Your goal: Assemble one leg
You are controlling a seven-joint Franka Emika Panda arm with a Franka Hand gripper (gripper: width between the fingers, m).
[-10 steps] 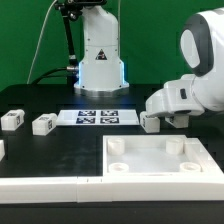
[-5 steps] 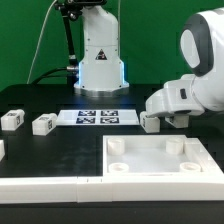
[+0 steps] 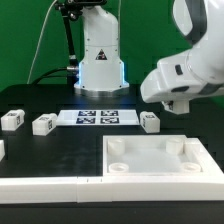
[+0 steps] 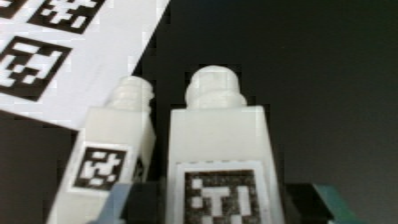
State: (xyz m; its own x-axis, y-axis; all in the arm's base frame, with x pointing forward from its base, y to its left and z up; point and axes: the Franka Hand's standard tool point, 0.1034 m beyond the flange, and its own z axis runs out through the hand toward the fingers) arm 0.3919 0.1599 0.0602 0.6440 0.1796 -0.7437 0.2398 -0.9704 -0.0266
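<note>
The leg (image 3: 150, 121) is sitting on the black table (image 3: 60, 145), just off the end of the marker board (image 3: 97, 117) on the exterior view's right. It is near the far rim of the large white tray-like piece (image 3: 160, 172) but is not touching it. Its blank end is turning toward the exterior camera, and nothing is gripping it.

In the wrist view the leg (image 4: 222, 140) is showing a rounded peg at its far end and a square tag on its near face. A second block of the same kind (image 4: 111, 135) is held just beside it. The exterior view is showing the second block held in the gripper, to the right of the first.

The gripper (image 4: 214, 208) is hanging above the leg, clear of it. Its grey fingertips (image 4: 118, 204) are barely entering the wrist view, closed on the second block. The arm (image 3: 190, 70) is occupying the upper part of the exterior view's right.

Two further legs (image 3: 12, 119) (image 3: 43, 123) are sitting well apart from the first, on the exterior view's left.
</note>
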